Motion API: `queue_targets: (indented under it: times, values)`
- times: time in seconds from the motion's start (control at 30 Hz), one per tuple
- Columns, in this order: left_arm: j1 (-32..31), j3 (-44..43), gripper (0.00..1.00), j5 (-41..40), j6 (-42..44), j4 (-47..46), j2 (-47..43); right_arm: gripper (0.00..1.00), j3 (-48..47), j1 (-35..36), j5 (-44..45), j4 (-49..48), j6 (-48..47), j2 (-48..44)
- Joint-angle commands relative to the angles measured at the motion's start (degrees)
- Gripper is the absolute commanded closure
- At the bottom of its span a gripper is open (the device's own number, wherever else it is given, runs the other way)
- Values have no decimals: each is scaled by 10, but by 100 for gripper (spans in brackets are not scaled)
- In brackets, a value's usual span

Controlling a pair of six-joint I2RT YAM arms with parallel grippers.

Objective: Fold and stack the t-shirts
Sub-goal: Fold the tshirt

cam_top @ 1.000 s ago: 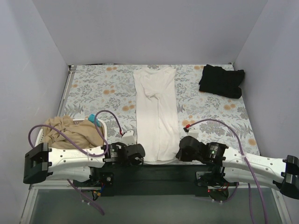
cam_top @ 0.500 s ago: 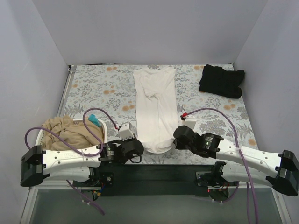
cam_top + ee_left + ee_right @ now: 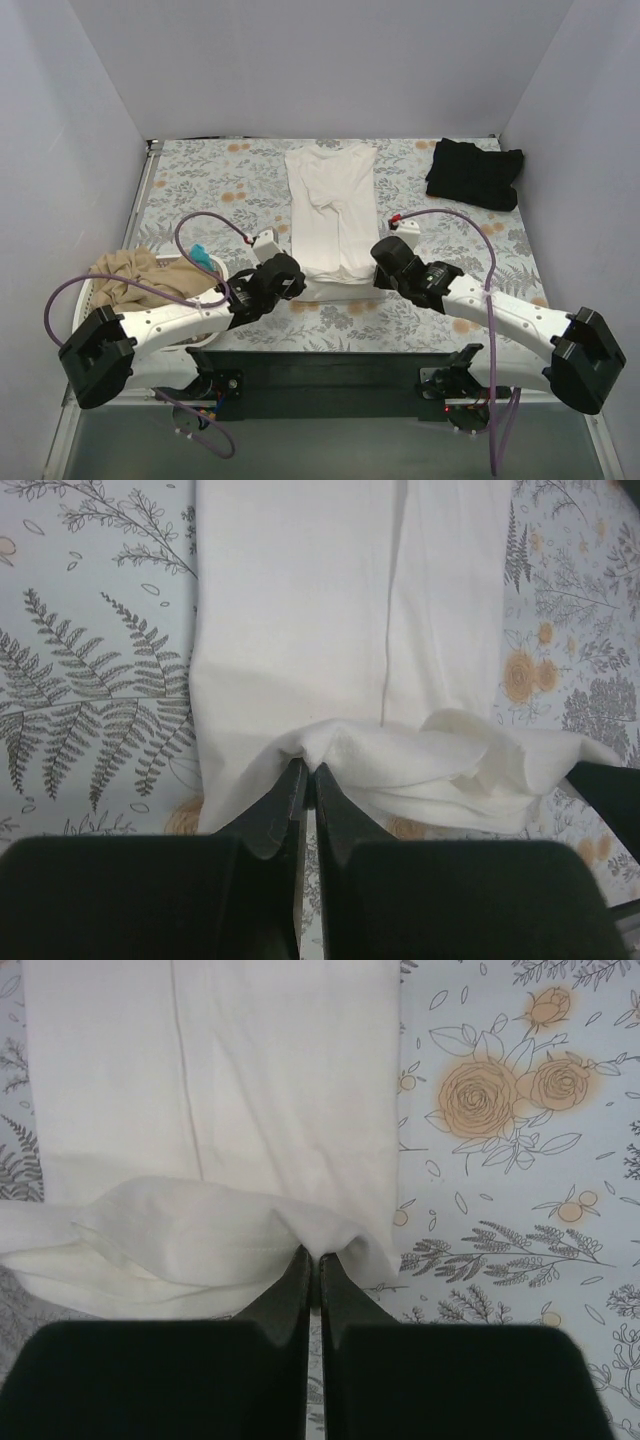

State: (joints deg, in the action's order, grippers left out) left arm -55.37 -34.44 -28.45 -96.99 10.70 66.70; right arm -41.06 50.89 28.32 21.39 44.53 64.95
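White cloth is the matter in hand: the white t-shirt [image 3: 332, 205] lies lengthwise, already narrowed into a long strip, its collar at the far end and its hem raised off the table [image 3: 200, 190]. The left gripper [image 3: 305, 775] has its jaws pinched tight on the hem's left corner, and the right gripper [image 3: 312, 1258] is pinched the same way on the right corner. Between them the hem sags and bunches over the shirt's lower part.

The step looks like folding the bottom third up onto the middle of the shirt. To do it well, both corners should travel level and at one pace, so the crease runs square across the strip. Holding the corners a little wider apart would draw out the slack that now wrinkles the middle. The hem should be laid across the shirt's middle, well short of the collar edge, and let go only once the cloth rests flat.

Far right of the white t-shirt sits the black t-shirt [image 3: 474, 175], folded. Near left of it the tan t-shirt [image 3: 150, 282] lies crumpled in the basket [image 3: 224, 270], not yet folded.
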Motion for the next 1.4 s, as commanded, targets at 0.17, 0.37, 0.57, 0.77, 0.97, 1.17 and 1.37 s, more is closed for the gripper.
queue_targets:
  times: [0.17,0.37,0.57,0.77,0.97,1.17,1.37]
  values:
    - [88,-33,100,65,101,-125,72,99,-89,-64,-8,-83,-73,86]
    - [148,-66,100,108,125,-157,127,99,-145,-115,-33,-94,-104,159]
    - [205,-107,100,162,135,-168,190,99,-193,-152,-73,-106,-132,217]
    - [236,-151,100,195,143,-169,254,99,-246,-174,-103,-105,-152,293]
    - [250,-168,100,200,136,-166,284,99,-278,-186,-120,-105,-161,337]
    - [262,-189,100,194,120,-144,297,99,-299,-194,-131,-105,-161,366]
    - [271,-231,41,204,142,-110,298,48,-340,-210,-159,-88,-164,375]
